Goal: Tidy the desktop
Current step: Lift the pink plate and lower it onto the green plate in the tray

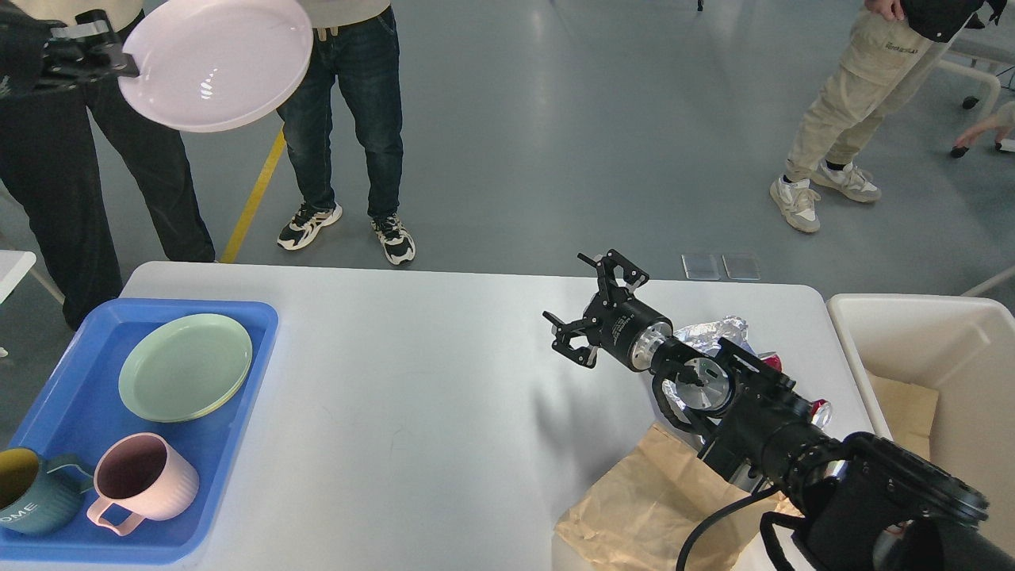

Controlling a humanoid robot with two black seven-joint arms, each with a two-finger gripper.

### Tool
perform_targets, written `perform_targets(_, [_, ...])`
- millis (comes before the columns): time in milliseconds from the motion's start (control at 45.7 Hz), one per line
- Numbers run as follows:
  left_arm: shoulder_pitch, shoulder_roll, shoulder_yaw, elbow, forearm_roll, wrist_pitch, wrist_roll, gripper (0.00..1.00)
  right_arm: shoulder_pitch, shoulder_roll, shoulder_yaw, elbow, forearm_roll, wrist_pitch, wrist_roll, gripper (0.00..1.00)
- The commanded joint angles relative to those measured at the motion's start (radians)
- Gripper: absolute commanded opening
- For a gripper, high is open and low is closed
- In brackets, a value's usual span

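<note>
Nearest on the right, the robot's black right arm comes in from the lower right corner and stretches up and leftward over the table, its thick joints passing above a crumpled brown paper bag [634, 500] that lies at the near right of the smooth glossy white-grey desktop [412, 381]. Behind the arm's wrist sits a wad of crinkled silver foil [714, 329], partly hidden by it. The right gripper [591, 305] hovers above bare table, well apart from everything, its two black fingers spread wide and holding nothing.

At the near left of the desktop rests a blue plastic tray [71, 420]. In it, closest, stand a dark teal ceramic mug [28, 492] and just beside it a ribbed pink ceramic mug [143, 480]; farther back lies a round pale green plate [186, 366].

Off the right edge of the table stands a cream plastic bin [912, 333] with brown paper inside.

Farthest, at the top left, the left gripper [111, 57] is raised high above the floor beyond the table, its fingers pinched on the rim of a round pale pink plate [218, 59], which it holds tilted in the air. Behind it stand people on the grey floor.
</note>
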Motion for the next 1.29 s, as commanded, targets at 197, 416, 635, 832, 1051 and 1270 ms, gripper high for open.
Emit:
perform_targets(197, [0.681,-0.102,-0.071,0.677,0.088,0.028,-0.341,0.00,0.002,0.000,0.000,0.000,0.001,0.000,0.000,1.00])
perform_targets(416, [0.897,-0.173,-0.237,0.763,0.068,0.051,-0.300,0.00,0.002,0.000,0.000,0.000,-0.001,0.000,0.000,1.00])
perform_targets(635, [1.006,-0.243,-0.307,0.763,0.067,0.123,-0.241,0.00,0.000,0.000,0.000,0.000,-0.001,0.000,0.000,1.00])
perform_targets(832, [1.038,-0.304,-0.335,0.763,0.067,0.161,-0.198,0.00,0.000,0.000,0.000,0.000,-0.001,0.000,0.000,1.00])
perform_targets(1051, [1.088,-0.370,-0.398,0.763,0.065,0.218,-0.149,0.00,0.000,0.000,0.000,0.000,-0.001,0.000,0.000,1.00])
perform_targets(1270, [1.114,-0.418,-0.416,0.763,0.062,0.244,-0.122,0.00,0.000,0.000,0.000,0.000,0.001,0.000,0.000,1.00])
